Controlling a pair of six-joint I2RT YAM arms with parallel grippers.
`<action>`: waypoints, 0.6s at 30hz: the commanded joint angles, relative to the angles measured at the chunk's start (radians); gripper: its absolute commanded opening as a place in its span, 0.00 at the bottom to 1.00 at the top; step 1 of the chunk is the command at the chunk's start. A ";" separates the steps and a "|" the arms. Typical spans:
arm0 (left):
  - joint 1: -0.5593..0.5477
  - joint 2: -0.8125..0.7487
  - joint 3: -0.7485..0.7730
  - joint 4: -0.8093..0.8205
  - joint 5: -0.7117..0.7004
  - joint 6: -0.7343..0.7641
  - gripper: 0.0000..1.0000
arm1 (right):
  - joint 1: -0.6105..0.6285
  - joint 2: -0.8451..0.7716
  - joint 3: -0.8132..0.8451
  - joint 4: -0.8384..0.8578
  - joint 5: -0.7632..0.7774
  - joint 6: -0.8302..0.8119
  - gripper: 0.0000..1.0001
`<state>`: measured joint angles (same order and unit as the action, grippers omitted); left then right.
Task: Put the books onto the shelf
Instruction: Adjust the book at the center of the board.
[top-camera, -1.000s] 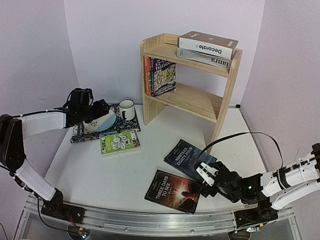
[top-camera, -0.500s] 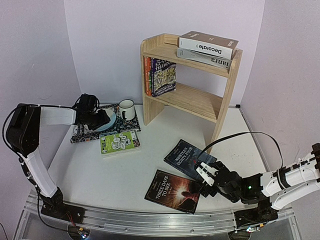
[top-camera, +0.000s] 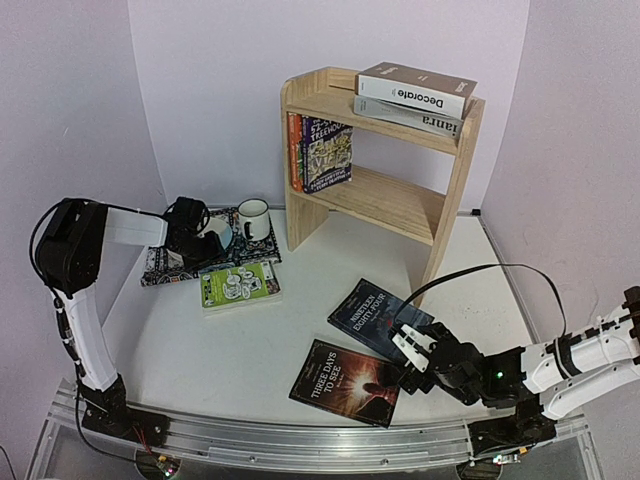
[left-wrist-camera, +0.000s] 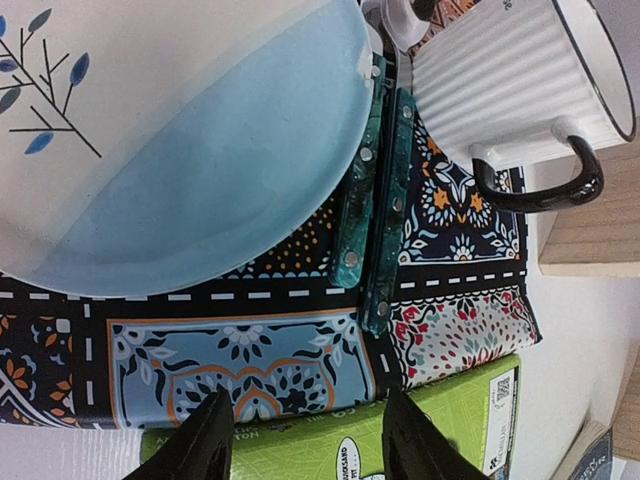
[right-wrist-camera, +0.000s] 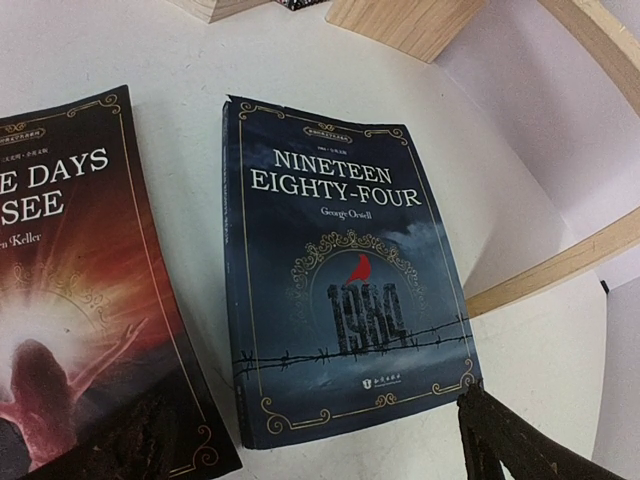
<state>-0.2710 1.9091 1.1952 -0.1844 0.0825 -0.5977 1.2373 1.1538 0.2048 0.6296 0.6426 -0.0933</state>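
While the left tool (left-wrist-camera: 305, 445) hangs half-spread and empty over the placemat's (left-wrist-camera: 250, 360) near edge beside the green paperback (top-camera: 240, 284), the right tool (top-camera: 404, 360) gapes wide above Nineteen Eighty-Four (top-camera: 372, 312), which lies flat toward the bench's (top-camera: 250, 350) front edge, off the pine shelf (top-camera: 380, 200).

- White table (top-camera: 250, 350) bears the pine shelf (top-camera: 455, 190) at the back.
- Patterned placemat (top-camera: 160, 268) and green book (top-camera: 240, 285) lie on the left.
- "Nineteen Eighty-Four" (top-camera: 372, 310) and "Three Days to See" (top-camera: 340, 380) lie flat in front.
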 joint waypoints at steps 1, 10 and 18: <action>0.001 -0.013 -0.034 -0.003 0.042 0.026 0.52 | -0.004 -0.011 0.025 0.013 0.012 0.000 0.98; 0.000 -0.048 -0.118 -0.004 0.241 0.051 0.52 | -0.004 -0.004 0.028 0.013 0.011 -0.002 0.98; -0.055 -0.173 -0.287 -0.004 0.499 0.039 0.53 | -0.004 -0.001 0.030 0.013 0.013 -0.001 0.98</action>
<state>-0.2771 1.8217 0.9905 -0.1584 0.4269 -0.5603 1.2373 1.1538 0.2047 0.6296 0.6422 -0.0937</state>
